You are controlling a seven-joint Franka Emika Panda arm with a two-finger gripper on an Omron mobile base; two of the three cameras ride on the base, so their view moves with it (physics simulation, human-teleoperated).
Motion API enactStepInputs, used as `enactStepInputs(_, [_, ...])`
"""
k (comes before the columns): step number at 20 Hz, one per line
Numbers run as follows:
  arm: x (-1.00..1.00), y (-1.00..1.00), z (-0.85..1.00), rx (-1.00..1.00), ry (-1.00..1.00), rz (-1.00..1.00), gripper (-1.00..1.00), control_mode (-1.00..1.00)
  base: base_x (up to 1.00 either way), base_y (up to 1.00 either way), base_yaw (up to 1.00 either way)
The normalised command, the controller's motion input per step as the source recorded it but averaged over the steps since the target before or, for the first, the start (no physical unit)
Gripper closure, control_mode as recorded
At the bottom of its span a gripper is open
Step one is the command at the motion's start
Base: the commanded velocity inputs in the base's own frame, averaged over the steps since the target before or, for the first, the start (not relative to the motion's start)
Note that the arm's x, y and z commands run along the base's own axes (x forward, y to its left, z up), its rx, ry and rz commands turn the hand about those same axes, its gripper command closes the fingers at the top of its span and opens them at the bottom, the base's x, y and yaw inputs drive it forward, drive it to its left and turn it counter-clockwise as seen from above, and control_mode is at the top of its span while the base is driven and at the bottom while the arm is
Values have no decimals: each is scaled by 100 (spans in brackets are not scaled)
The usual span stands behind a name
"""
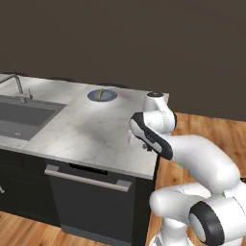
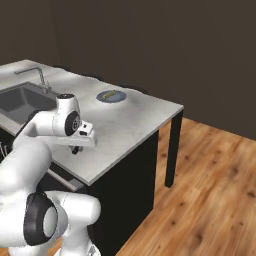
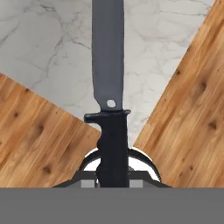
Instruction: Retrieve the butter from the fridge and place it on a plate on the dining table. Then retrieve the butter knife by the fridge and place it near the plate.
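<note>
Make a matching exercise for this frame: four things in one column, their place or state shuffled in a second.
1. butter
2. knife
3. plate
4. tap

a. on the marble top, far from the arm
b. behind the sink
c. held in the pincer
d. lying on the plate

Pairs: 1-d, 2-c, 3-a, 4-b

The knife point(image 3: 109, 87) sits in the shut gripper point(image 3: 113, 175), black handle clamped, dark-grey blade running straight out ahead of it over the marble desk point(image 1: 91, 129) corner. The blue-grey plate point(image 1: 108, 97) lies flat on the desk, well beyond the gripper, near the far edge. The slim yellow butter point(image 1: 100, 94) rests on the plate.
</note>
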Motion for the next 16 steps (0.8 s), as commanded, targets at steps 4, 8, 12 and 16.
enactStepInputs(4, [-100,-1,92,-3,0,0,100,-100,0,0,0])
enactStepInputs(8, [-86,-32,84,0,0,0,100,-100,0,0,0])
enactStepInputs(12, [-62,-37,56,0,0,0,100,-100,0,0,0])
enactStepInputs(16, [-68,-34,4,0,0,0,100,-100,0,0,0])
